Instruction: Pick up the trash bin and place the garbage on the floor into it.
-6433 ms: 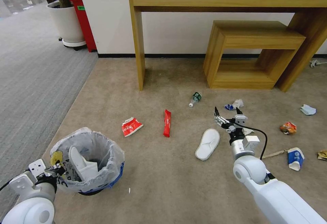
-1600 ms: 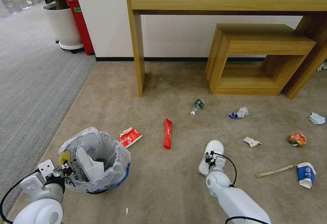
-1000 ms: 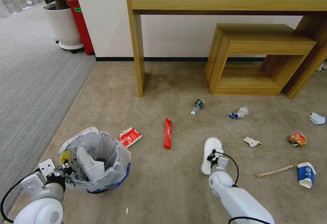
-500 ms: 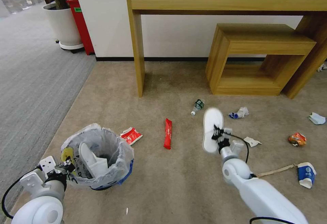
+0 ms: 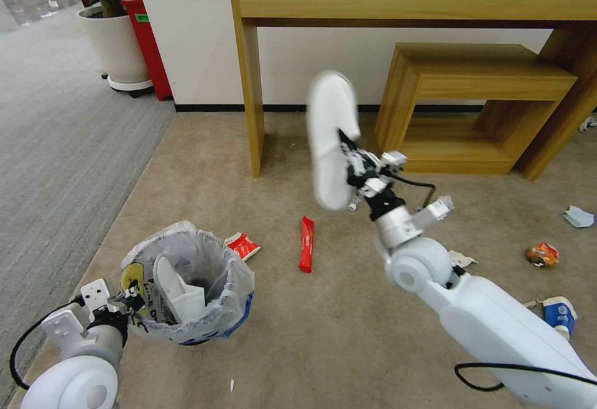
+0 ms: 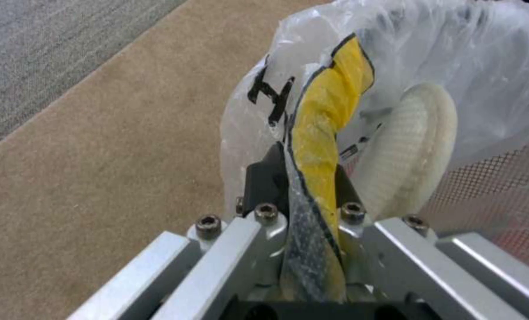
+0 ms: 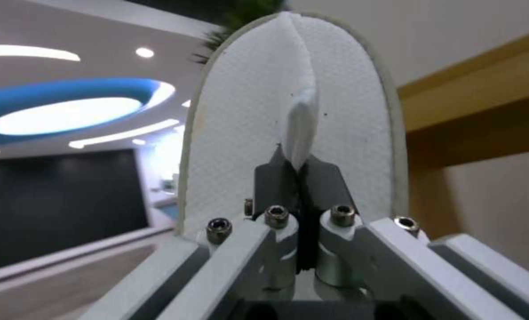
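Head view: two slippers (image 5: 331, 138), one binned.

text: black letter "H" | on: trash bin (image 6: 395, 58) bag

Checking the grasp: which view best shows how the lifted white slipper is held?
The right wrist view: the right pincer is shut on a pinched fold of the slipper. The head view shows the whole slipper aloft, blurred. The left wrist view shows a different slipper in the trash bin.
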`<state>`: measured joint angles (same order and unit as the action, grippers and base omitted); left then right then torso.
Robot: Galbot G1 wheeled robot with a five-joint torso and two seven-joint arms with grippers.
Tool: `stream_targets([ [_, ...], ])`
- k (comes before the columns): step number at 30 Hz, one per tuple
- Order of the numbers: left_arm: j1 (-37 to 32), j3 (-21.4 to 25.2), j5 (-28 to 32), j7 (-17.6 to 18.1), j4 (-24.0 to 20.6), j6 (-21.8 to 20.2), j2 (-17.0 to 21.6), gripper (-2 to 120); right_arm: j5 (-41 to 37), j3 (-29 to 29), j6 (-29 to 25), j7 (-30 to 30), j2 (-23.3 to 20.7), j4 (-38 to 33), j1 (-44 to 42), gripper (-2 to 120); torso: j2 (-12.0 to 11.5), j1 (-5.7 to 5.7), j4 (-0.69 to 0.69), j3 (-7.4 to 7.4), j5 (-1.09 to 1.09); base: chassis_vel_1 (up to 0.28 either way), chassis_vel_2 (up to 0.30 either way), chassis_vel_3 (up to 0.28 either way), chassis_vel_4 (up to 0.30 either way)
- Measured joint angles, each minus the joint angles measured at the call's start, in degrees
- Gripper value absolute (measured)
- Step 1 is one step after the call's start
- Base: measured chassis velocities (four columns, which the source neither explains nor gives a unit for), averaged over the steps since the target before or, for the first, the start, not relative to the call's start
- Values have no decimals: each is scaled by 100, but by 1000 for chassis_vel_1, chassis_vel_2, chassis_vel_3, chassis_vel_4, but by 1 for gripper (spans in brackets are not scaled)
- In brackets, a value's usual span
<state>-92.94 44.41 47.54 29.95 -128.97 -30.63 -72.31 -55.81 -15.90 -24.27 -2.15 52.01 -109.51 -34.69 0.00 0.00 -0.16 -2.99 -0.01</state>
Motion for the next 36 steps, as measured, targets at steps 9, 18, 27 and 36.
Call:
stream_targets([
  [9, 10, -3, -14, -3, -6, -11, -62, 3, -310, -1434, -354, 431, 526, 208, 862, 0, 0, 0, 0, 0, -1, 0, 0, 0, 0],
  [18, 18, 19, -9, -3, -87, -14, -123, 3, -321, -2566, -579, 672, 1421, 1062, 1573, 0, 0, 0, 0, 0, -1, 0, 0, 0, 0],
  [27, 33, 55, 43, -3, -150, -14, -116, 3, -161, -3165, -703, 793, 1732, 1682, 1799, 0, 0, 0, -1, 0, 0, 0, 0, 0, 0],
  [36, 3, 58, 63, -2, -220, -13, -113, 3, -15, -3509, -881, 1096, 2141, 2471, 1858, 0, 0, 0, 0, 0, 0, 0, 0, 0, 0],
])
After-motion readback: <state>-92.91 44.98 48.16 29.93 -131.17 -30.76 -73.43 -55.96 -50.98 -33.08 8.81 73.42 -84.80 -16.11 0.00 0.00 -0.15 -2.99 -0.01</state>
